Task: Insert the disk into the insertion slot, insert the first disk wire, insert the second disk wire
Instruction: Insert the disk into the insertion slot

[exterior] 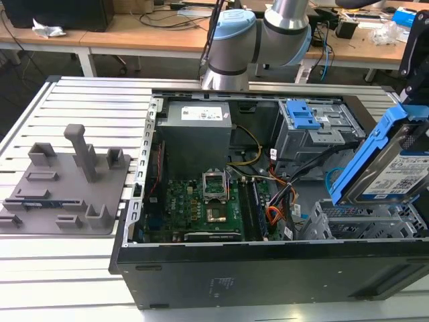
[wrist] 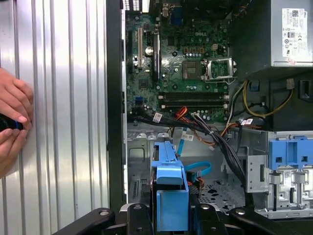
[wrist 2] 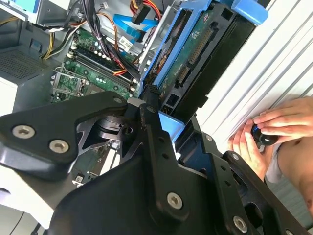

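The disk (exterior: 392, 168), a silver drive in a bright blue carrier, hangs tilted at the exterior view's right, its lower end just above the insertion slot (exterior: 362, 221), a grey perforated bay in the open computer case. My gripper (exterior: 410, 100) is shut on the disk's upper end. In the first wrist view the carrier's blue edge (wrist: 168, 188) stands between my black fingers (wrist: 133, 211). The second wrist view shows the disk's circuit-board side (wrist 2: 195, 58) running away from my gripper (wrist 2: 164, 115). Loose wires (exterior: 281, 201), orange, black and blue, lie inside the case beside the slot.
A grey drive cage with a blue latch (exterior: 305, 124) sits behind the slot. The motherboard (exterior: 208, 201) and power supply (exterior: 198, 131) lie toward the exterior view's left. A grey fixture plate (exterior: 64, 181) rests on the slatted table. A person's hands (wrist: 12, 122) hold a small dark object beside the case.
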Robot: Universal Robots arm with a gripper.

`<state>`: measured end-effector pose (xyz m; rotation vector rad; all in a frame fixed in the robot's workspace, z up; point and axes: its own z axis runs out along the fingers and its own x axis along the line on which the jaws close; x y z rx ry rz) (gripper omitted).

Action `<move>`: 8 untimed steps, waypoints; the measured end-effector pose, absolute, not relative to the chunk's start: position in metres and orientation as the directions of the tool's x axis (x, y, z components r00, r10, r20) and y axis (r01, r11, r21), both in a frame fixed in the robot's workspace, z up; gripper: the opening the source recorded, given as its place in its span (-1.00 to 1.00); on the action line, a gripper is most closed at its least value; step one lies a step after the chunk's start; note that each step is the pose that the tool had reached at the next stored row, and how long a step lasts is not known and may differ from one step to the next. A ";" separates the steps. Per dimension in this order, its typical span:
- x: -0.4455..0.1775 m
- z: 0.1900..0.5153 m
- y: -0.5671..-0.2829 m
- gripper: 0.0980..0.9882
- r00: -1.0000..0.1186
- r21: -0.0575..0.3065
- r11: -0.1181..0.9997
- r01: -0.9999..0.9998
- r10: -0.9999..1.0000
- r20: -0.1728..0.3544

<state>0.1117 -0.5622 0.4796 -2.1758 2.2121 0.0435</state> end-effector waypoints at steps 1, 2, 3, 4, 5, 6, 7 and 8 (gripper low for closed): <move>0.112 0.479 -0.562 -0.40 -0.016 -0.007 0.017 -1.000 -0.999 -0.047; 0.112 0.478 -0.562 -0.40 -0.016 -0.007 0.017 -1.000 -0.999 -0.047; 0.112 0.478 -0.562 -0.40 -0.016 -0.007 0.017 -1.000 -0.999 -0.047; 0.112 0.477 -0.562 -0.40 -0.016 -0.007 0.017 -1.000 -0.999 -0.047; 0.112 0.476 -0.562 -0.40 -0.016 -0.007 0.017 -1.000 -0.999 -0.047; 0.112 0.476 -0.562 -0.40 -0.016 -0.007 0.017 -1.000 -0.999 -0.047; 0.112 0.475 -0.562 -0.40 -0.016 -0.006 0.017 -1.000 -0.999 -0.047; 0.112 0.474 -0.562 -0.40 -0.016 -0.006 0.017 -1.000 -0.999 -0.047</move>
